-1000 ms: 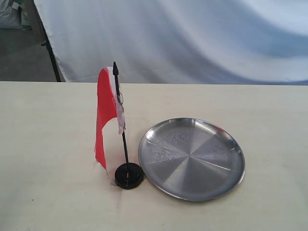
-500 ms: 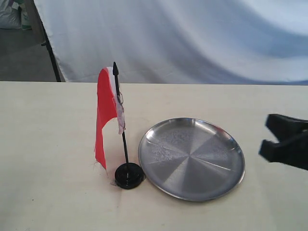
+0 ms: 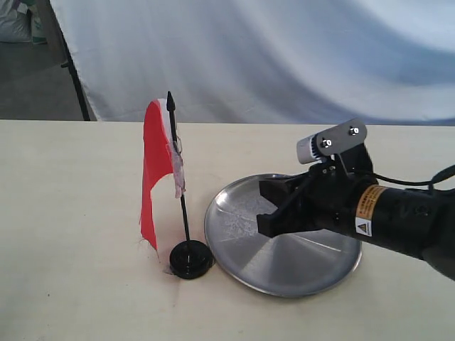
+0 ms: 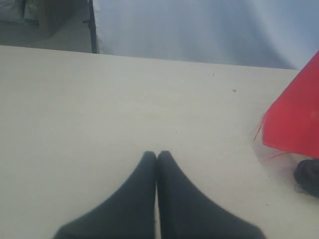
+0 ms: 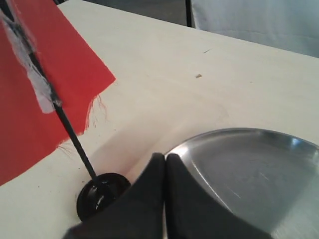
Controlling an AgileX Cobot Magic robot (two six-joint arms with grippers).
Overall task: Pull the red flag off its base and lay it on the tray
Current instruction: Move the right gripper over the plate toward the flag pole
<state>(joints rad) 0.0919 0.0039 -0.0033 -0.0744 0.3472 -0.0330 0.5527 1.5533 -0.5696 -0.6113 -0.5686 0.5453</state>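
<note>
- Left gripper [image 4: 157, 160]: fingers pressed together, empty, over the table and apart from the flag.
- Red flag [image 3: 155, 167] is upright in its base [image 3: 190, 258], mid-table toward the front edge, just beside the tray [image 3: 284, 275].
- Right gripper [image 5: 165, 159]: closed tight, empty, above the tray.
- Risks: arriving closed could knock the stick over; a light base may lift with the flag.

Shiny brushed-metal tray [image 3: 284, 275]; frayed red cloth flag [image 3: 155, 170]; glossy, seemingly plastic base [image 3: 190, 258].

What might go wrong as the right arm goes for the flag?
The right gripper looks shut; unless it opens, it may knock the flag over. Nothing holds the base, so it could lift with the stick. The gripper hangs over the tray and might nudge it.
</note>
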